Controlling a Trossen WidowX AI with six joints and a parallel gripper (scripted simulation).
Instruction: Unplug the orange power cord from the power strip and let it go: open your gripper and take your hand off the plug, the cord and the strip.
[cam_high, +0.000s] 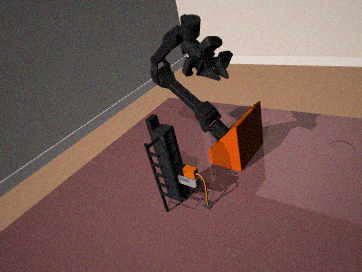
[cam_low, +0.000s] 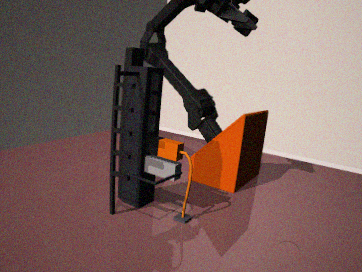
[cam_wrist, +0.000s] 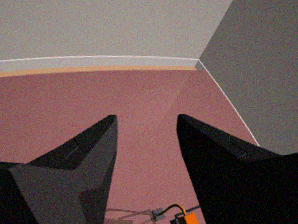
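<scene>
The orange plug sits against the lower face of the upright dark power strip; its prongs are hidden. The orange cord curves from the plug down to a small grey anchor on the floor. My gripper is partly open, with nothing between its fingers. It hangs high above the plug and off to its right in the top and exterior views, touching neither plug, cord nor strip.
A light grey block sticks out of the strip just below the plug. A dark ladder-like rail runs along the strip's left side. A large orange wedge stands at the arm's base, right of the strip.
</scene>
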